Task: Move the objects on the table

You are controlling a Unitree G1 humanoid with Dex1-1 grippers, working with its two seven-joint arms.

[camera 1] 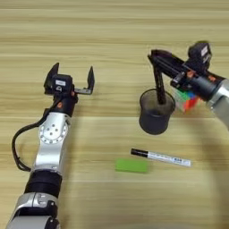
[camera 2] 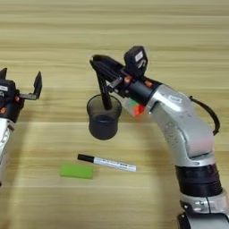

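One dark cup (camera 2: 103, 118) sits mid-table; the right gripper (camera 2: 102, 74) pinches one black marker (camera 2: 105, 95) standing in it; one cube (camera 2: 133, 107) at 3 o'clock; one white marker (camera 2: 106, 163) and one green block (camera 2: 77, 171) at 6; the left gripper (camera 1: 69, 78), wide open, holds nothing at 9.

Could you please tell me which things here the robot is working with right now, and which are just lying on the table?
In hand:
- black marker, gripped by the right pincer, its tip in the dark cup

Lying about:
- white marker
- green block
- puzzle cube
- left pincer, open, idle

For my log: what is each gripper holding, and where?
Right gripper holds the black marker by its top end, its tip inside the cup. Left gripper holds nothing.
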